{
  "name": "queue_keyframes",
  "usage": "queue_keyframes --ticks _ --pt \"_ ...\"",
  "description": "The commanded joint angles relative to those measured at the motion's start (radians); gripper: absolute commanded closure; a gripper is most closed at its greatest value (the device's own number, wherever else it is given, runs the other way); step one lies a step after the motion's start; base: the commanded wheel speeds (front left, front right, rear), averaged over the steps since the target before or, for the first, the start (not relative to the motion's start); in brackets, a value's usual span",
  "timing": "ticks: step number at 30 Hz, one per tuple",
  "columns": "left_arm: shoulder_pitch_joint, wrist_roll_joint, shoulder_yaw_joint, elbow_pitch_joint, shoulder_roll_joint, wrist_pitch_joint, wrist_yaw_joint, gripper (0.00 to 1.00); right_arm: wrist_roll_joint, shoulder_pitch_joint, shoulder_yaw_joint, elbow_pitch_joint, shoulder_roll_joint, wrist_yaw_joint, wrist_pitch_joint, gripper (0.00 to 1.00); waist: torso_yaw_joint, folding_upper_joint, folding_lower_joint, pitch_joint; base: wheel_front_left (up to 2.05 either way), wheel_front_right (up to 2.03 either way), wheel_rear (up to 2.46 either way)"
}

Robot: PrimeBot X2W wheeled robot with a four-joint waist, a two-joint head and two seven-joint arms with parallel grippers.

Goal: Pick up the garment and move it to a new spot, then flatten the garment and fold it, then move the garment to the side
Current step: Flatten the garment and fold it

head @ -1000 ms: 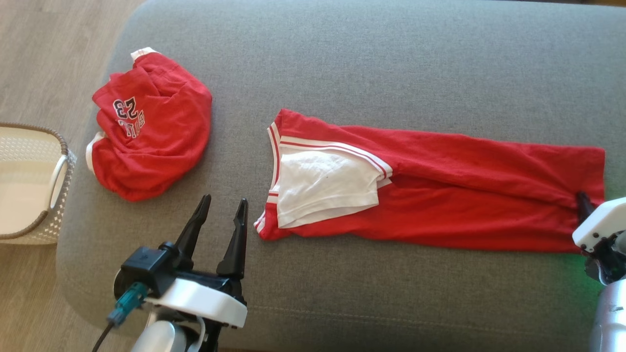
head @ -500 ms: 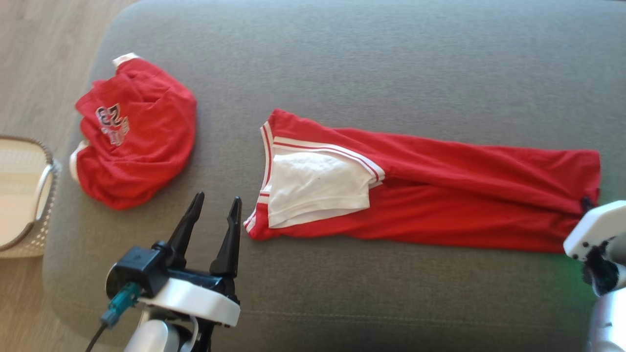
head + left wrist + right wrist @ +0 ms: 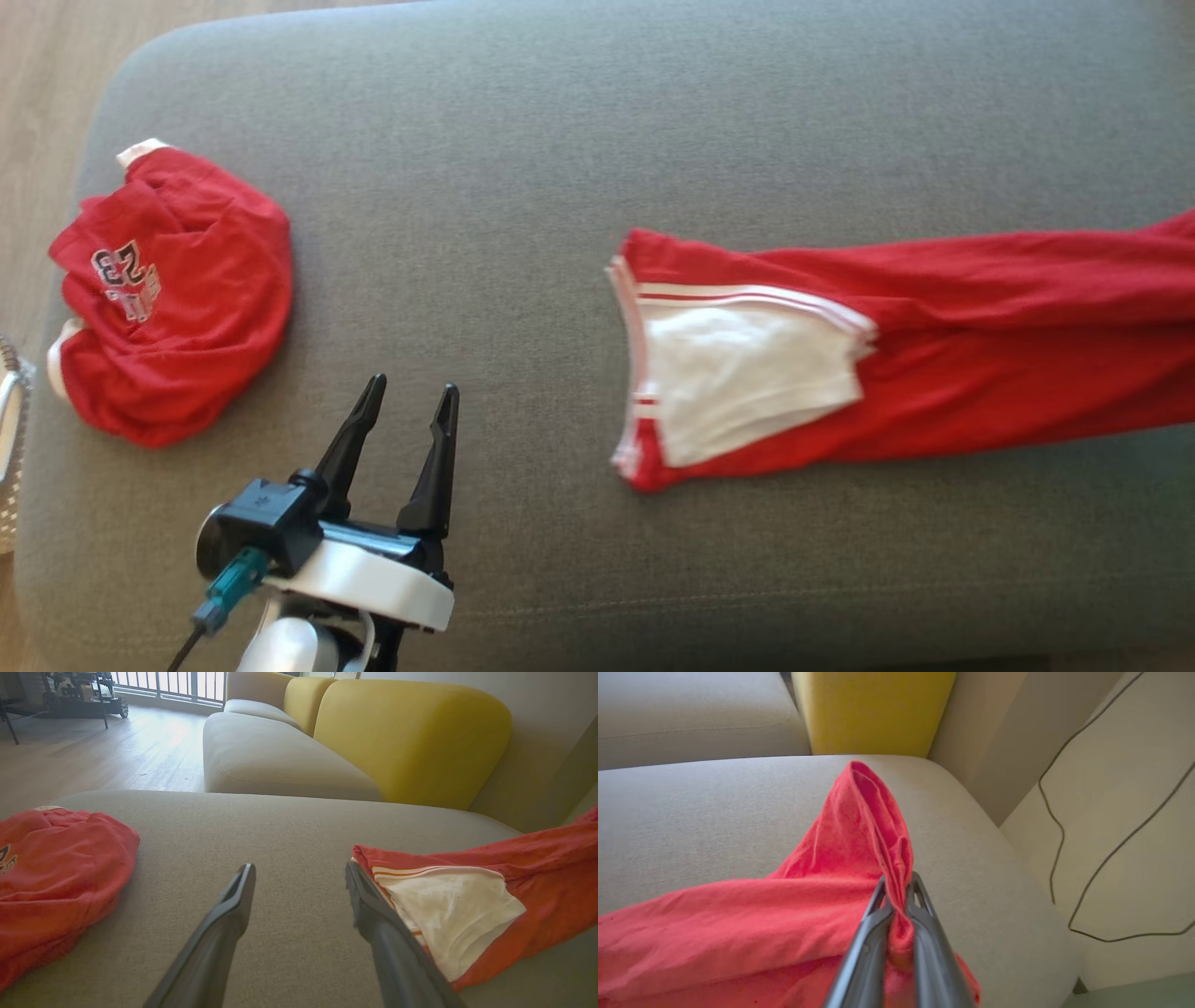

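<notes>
You had the grey sofa seat [image 3: 653, 140] spread before you, with a yellow backrest [image 3: 411, 737] behind it. The long red garment [image 3: 980, 373], with its white striped panel, lay stretched across the right half of the seat. Its far end rose in a peak where your right gripper [image 3: 899, 878] had its jaws pressed together on a fold of the cloth. A second, crumpled red shirt [image 3: 177, 289] with printed numbers sat near the seat's left end, well apart from the garment. Your left gripper [image 3: 413, 385] hovered between the two, jaws wide apart and holding nothing. A sliver of a white woven basket [image 3: 7, 467] showed by the seat's left edge; you could not tell what was in it.
</notes>
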Motion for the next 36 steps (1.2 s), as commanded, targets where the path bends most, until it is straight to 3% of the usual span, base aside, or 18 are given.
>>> queue_keyframes --ticks 1,12,19,31,36 --pt "-0.026 0.014 0.035 -0.034 0.003 -0.012 -0.009 0.00 -0.009 -0.036 0.021 -0.061 -0.028 -0.001 0.020 1.00 -0.007 0.0000 0.0000 0.004 0.00 0.00 0.00" --pt "-0.034 0.031 0.019 -0.008 -0.004 -0.012 -0.022 0.00 0.068 -0.007 0.188 -0.119 0.033 -0.001 0.068 1.00 0.025 0.0000 0.0000 -0.028 0.00 0.00 0.00" --pt "-0.027 0.038 0.014 0.001 -0.011 -0.012 -0.022 0.00 0.222 0.036 0.316 -0.089 0.034 -0.001 0.038 1.00 0.072 0.0000 0.0000 -0.052 0.00 0.00 0.00" --pt "-0.035 0.045 -0.026 0.027 -0.013 -0.012 -0.035 0.00 0.371 -0.074 0.570 0.232 0.034 -0.001 -0.203 1.00 0.192 0.0000 0.0000 -0.062 0.00 0.00 0.00" --pt "-0.037 0.042 -0.037 0.041 -0.014 -0.012 -0.036 0.00 0.391 -0.111 0.629 0.351 0.034 -0.001 -0.251 1.00 0.235 0.0000 0.0000 -0.064 0.00 0.00 0.00"
